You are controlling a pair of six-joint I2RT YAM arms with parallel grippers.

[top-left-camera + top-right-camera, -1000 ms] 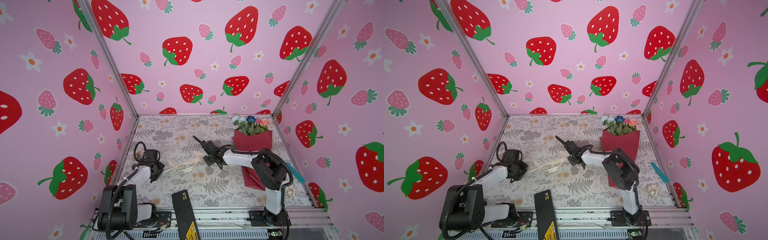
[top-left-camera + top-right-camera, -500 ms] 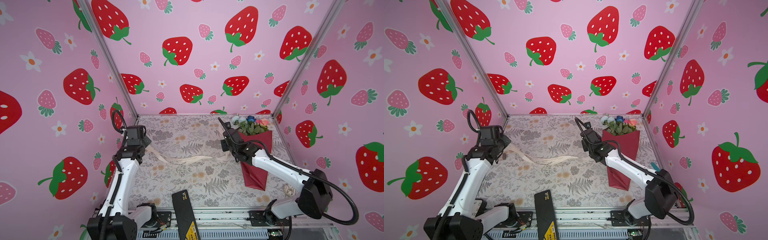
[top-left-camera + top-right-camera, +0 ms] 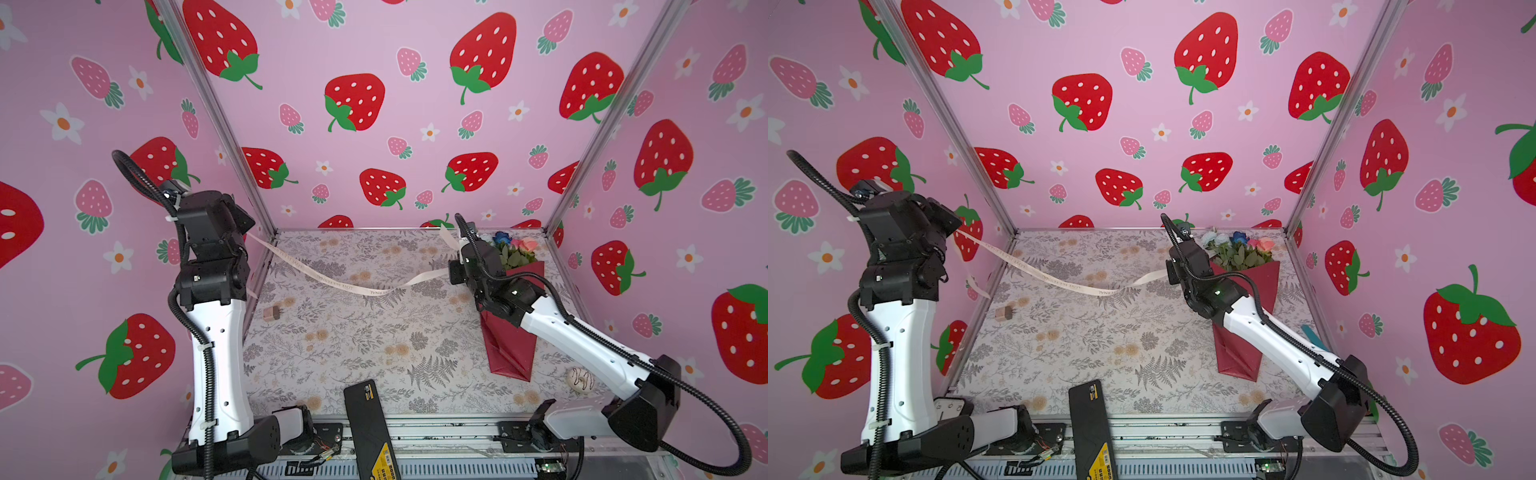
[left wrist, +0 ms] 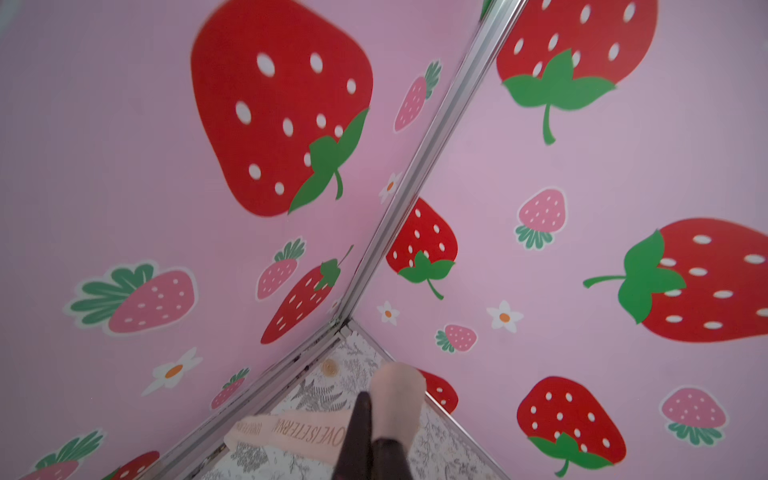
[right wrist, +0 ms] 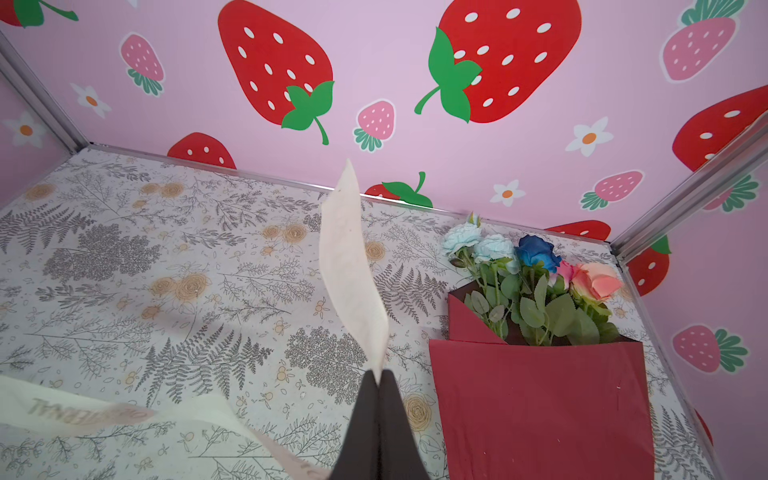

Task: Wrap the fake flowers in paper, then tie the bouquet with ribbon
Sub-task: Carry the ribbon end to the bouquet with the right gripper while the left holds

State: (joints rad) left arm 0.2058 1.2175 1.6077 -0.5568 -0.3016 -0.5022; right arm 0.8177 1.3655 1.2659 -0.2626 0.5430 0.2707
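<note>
Grip check: left hand (image 4: 368,397) is pressed shut on one end of the cream lettered ribbon (image 3: 365,290), raised by the back-left corner. The right hand (image 5: 379,374) is pinched on the other end, with a short tail sticking up past the fingertips. The ribbon is slung between them in a sag over the desk (image 3: 353,345). The bouquet of fake flowers (image 3: 508,357) is laid flat at the desk's far right, blooms toward the back wall, untied, partly covered by the right arm.
</note>
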